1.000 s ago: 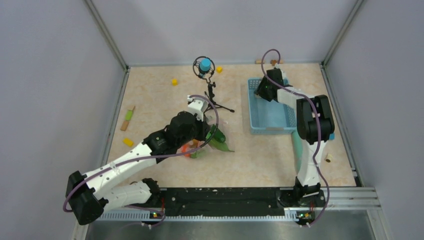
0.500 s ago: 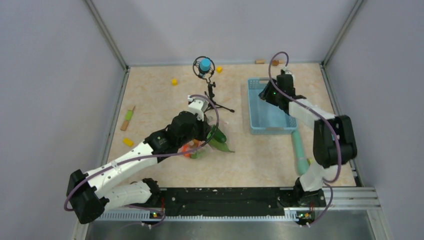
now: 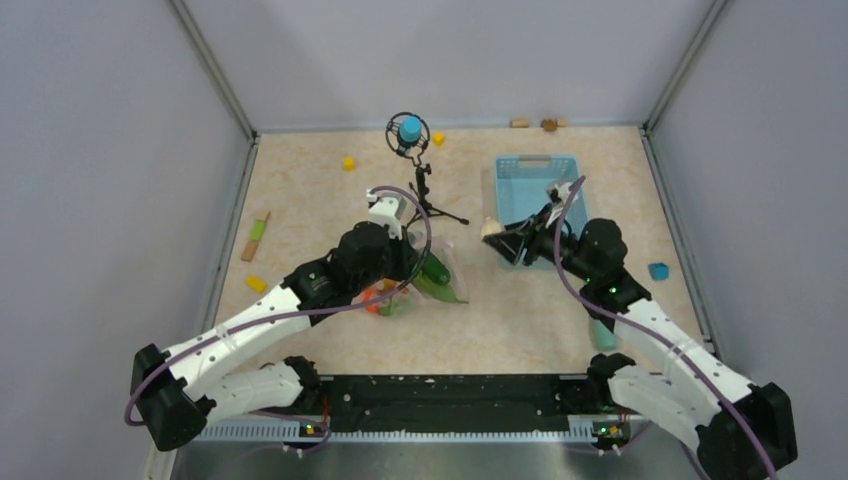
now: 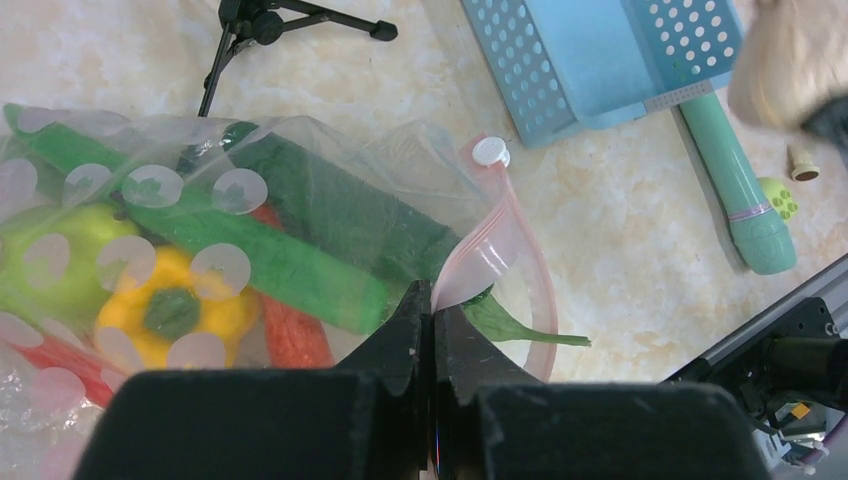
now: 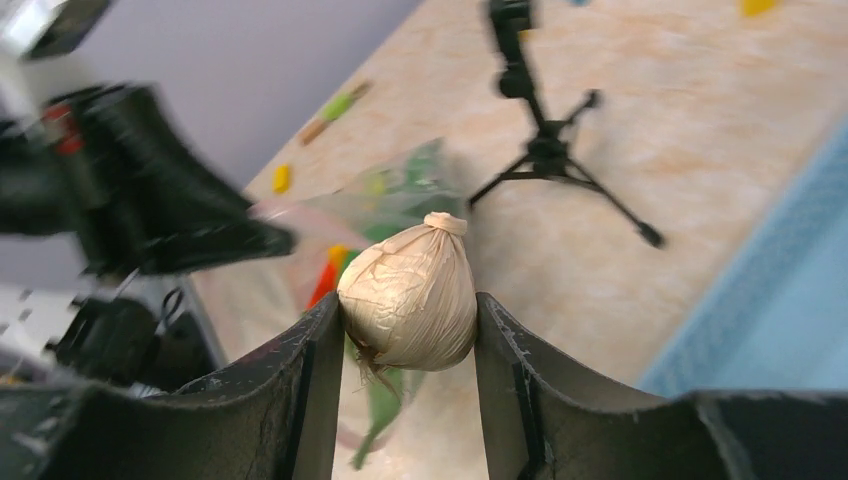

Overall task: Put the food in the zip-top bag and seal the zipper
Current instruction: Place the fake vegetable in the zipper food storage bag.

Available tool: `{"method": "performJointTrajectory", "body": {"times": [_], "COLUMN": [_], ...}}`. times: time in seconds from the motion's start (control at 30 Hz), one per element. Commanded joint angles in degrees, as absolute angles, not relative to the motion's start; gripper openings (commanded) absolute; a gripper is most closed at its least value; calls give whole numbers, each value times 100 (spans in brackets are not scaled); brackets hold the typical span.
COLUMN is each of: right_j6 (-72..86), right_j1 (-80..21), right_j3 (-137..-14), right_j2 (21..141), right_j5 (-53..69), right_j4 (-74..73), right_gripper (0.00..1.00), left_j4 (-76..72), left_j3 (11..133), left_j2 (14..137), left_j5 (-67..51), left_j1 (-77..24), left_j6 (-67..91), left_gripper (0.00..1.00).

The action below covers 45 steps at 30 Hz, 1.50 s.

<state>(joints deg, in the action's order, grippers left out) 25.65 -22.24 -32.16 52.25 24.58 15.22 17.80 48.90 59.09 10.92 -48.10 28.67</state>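
The clear zip-top bag [image 3: 432, 282] lies at the table's middle and fills the left wrist view [image 4: 330, 165]. Inside it I see green cucumbers [image 4: 262, 255], a yellow pepper [image 4: 175, 305], a green pear [image 4: 45, 270] and a red piece [image 4: 292, 338]. My left gripper [image 4: 433, 312] is shut on the pink zipper strip [image 4: 500, 240] and holds the mouth edge up. My right gripper [image 5: 408, 310] is shut on the small beige garlic bulb [image 5: 410, 295]. It hovers in the air left of the basket, to the right of the bag [image 3: 490, 230].
A light blue basket [image 3: 540, 162] stands at the back right. A teal cylinder [image 4: 740, 190] lies beside it. A black tripod with a blue-capped ring [image 3: 412, 165] stands behind the bag. Yellow cubes [image 3: 348, 163] and a blue cube [image 3: 657, 271] lie scattered.
My right arm has swung from the basket's far side down and left toward the bag, carrying the garlic bulb. My left gripper has held the zipper strip almost still.
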Motion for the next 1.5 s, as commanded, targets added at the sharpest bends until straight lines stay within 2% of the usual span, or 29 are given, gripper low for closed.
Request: {"method": "performJointTrajectory", "body": {"times": [0.0,0.2,0.4,0.8,0.9,1.03,1.2,1.47], "right_j6": [1971,2298,2539,3152,3242,3180,3161,3050], "right_j1": [-2992,-3708,-4473,-4961,-5128,-5353,-5376,-5377], "right_j3": [-3048,-2836,-2994,-3686,-3918,-4196,-4301,-4118], "right_j2": [4893,5366,6235,7759,7981,8122,8050,7246], "right_j5": [3073,2934,1597,281,128,-293,-214,-69], "right_j4": [2063,2883,3626,3547,3445,3074,2762,2546], "right_gripper": [31,31,34,42,48,61,77,81], "left_j4": [1669,1640,1671,1781,1728,1724,1699,1712], "left_j3": [5209,5214,5227,5212,5212,5237,5214,5170], "left_j2": [5885,5919,5959,5857,5883,5891,5818,5682], "left_j5": [1070,894,861,962,924,939,991,1144], "left_j1": [-4792,-4790,-4799,-4799,-4800,-4799,-4799,-4791], "left_j6": [3091,3206,3301,3297,3287,3287,3287,3305], "left_gripper": [0,0,0,0,0,0,0,0]}}
